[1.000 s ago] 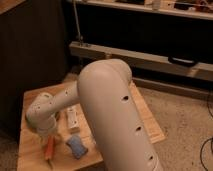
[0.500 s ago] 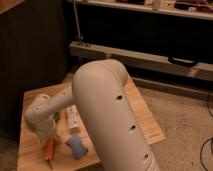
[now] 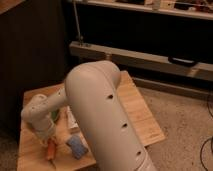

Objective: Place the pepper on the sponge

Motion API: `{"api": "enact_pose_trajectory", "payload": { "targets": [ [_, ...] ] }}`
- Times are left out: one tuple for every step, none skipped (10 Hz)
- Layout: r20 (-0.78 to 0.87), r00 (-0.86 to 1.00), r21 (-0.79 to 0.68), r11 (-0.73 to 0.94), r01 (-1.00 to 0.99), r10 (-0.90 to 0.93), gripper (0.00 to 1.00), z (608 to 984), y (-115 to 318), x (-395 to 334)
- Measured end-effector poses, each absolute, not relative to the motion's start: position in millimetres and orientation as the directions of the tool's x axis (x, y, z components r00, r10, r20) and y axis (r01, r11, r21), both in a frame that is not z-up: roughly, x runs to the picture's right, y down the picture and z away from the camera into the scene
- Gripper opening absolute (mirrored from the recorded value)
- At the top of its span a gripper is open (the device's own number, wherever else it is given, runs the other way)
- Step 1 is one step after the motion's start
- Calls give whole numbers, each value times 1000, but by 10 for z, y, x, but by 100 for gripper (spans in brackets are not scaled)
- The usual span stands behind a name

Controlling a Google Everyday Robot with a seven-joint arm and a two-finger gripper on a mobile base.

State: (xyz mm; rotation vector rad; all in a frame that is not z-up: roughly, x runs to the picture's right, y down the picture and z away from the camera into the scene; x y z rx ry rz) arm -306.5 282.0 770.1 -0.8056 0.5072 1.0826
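Elbow has drifted slightly left vs 0.5 s ago; pepper (image 3: 50, 149) and sponge (image 3: 76, 146) unmoved. Gripper (image 3: 46, 137) sits low at near-left of tabletop (image 3: 142, 125), over the pepper's far end; grip state: can't tell. Pepper lies just left of sponge, apart.

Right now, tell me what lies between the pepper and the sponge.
Camera view: only bare table between pepper and sponge. The gripper is at the pepper's upper end.
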Motion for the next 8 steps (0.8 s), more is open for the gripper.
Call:
{"api": "enact_pose_trajectory", "payload": {
  "targets": [
    [-717,400,-320,241,-916,570,38,7710,2828,-3057],
    [-718,400,-318,244,-916,569,38,7712,2830,-3055],
    [-719,394,-311,241,-919,572,38,7709,2823,-3044],
    [-717,383,-301,237,-924,583,38,7698,2767,-3004],
    [-709,374,-295,230,-927,598,38,7659,2663,-2957],
    [-700,366,-291,223,-930,613,38,7614,2546,-2907],
    [-687,353,-284,212,-935,635,38,7527,2352,-2811],
    [-673,346,-281,206,-937,654,38,7434,2148,-2700]
  ]
}}
